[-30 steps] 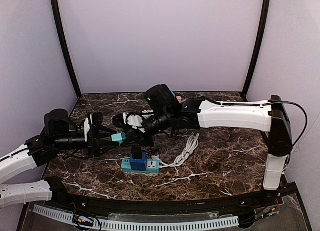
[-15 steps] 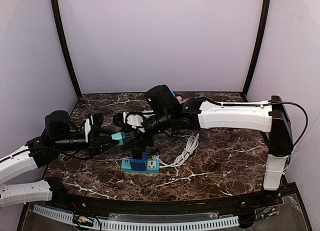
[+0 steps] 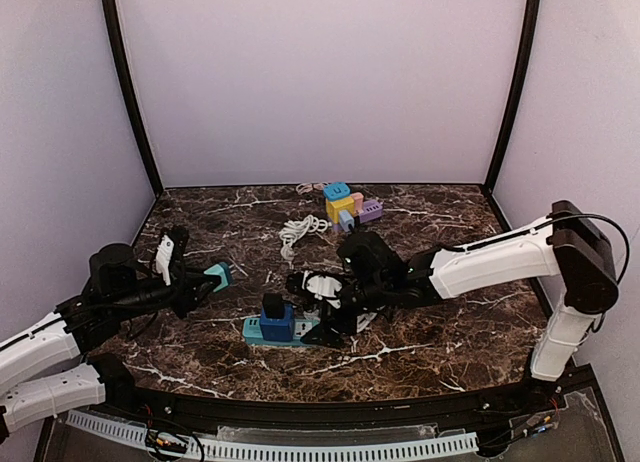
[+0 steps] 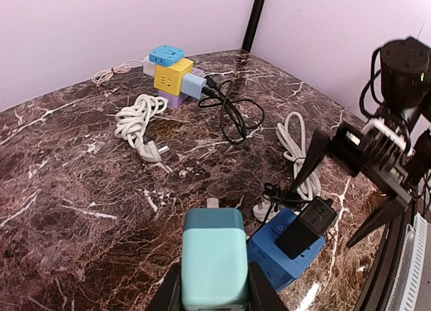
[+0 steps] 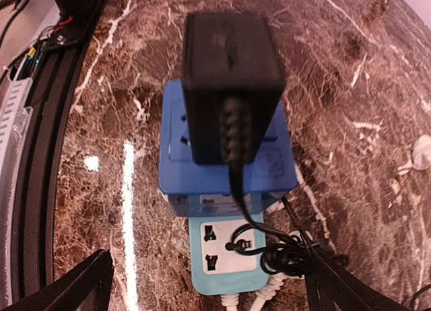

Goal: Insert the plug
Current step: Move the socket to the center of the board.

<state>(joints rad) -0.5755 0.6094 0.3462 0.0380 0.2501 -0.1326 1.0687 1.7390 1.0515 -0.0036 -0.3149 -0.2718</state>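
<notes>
My left gripper [image 3: 208, 280] is shut on a teal plug [image 3: 217, 274], held above the table left of the power strip; in the left wrist view the plug [image 4: 213, 260] fills the gap between the fingers [image 4: 166, 294], its metal pin pointing away. The light-blue power strip [image 3: 300, 333] lies at the front centre with a blue adapter [image 3: 277, 325] and a black charger [image 3: 271, 305] plugged on top. My right gripper [image 3: 318, 304] hangs open just right of the strip. One strip socket [image 5: 227, 247] shows free below the blue adapter [image 5: 229, 163].
A stack of coloured cube adapters [image 3: 345, 204] stands at the back centre, with a coiled white cord [image 3: 300, 230] in front of it. Black cable [image 5: 296, 254] bunches at the strip's right end. Another white cord [image 4: 293, 146] lies right of the strip.
The right arm swung from beside the left gripper down to the strip's right end and opened its jaws. The left gripper drew back left with the teal plug.
</notes>
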